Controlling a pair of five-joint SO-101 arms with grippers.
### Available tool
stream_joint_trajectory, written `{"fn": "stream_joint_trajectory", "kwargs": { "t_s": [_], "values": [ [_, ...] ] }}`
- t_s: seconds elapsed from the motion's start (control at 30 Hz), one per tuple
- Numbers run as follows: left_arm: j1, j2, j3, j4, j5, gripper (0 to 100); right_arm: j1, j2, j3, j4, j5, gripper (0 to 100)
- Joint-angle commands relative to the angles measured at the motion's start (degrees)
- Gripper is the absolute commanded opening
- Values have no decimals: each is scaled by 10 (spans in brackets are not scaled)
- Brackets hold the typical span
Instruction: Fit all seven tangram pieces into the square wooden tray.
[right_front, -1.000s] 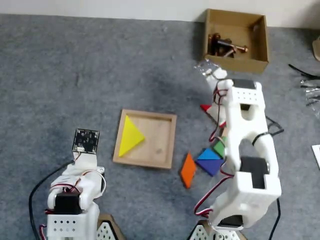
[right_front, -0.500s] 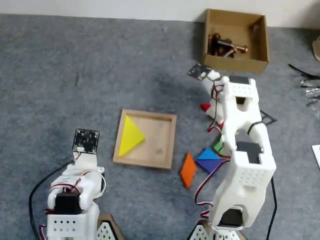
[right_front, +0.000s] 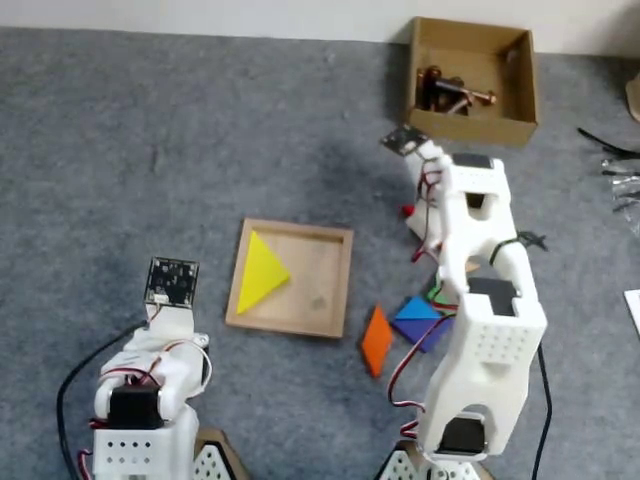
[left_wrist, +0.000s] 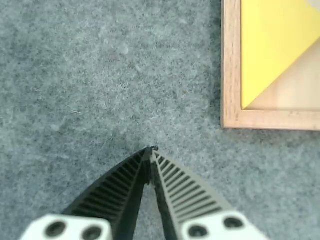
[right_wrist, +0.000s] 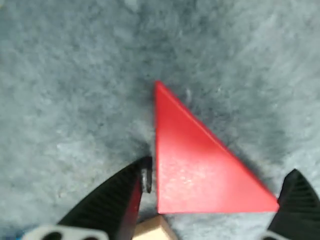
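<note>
The right gripper (right_wrist: 220, 176) is being held wide open, one jaw to each side of the red triangle (right_wrist: 195, 170). The triangle is lying flat on the carpet outside the square wooden tray (right_front: 335, 285), and a straddling grasp is judged to be intended. The left gripper (left_wrist: 151, 150) is being held closed and empty beside the tray, presumably clear of the work. The yellow triangle (right_front: 260, 272) is being shown seated along one rim, leaving room. No legible writing is being presented.

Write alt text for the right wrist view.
A red triangle lies flat on grey carpet, between the two dark fingers of the open right gripper. One finger sits close beside the triangle's edge.
</note>
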Motion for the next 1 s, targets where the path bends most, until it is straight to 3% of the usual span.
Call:
{"fn": "stream_joint_trajectory", "kwargs": {
  "t_s": [0.0, 0.3, 0.53, 0.67, 0.8, 0.97],
  "values": [
    [7, -6, 10, 2, 1, 5, -29, -4, -29, 7, -39, 375],
    [7, -6, 10, 2, 1, 5, -54, -3, -28, 7, -73, 307],
    [7, -6, 10, 2, 1, 5, -60, -3, -27, 7, -73, 305],
    [7, -6, 10, 2, 1, 5, -75, -3, -29, 58, -76, 304],
    [7, -6, 10, 2, 1, 5, -80, -3, -30, 80, -134, 303],
    [7, -6, 10, 2, 1, 5, -90, -3, -27, 80, -143, 303]
  ]
}}
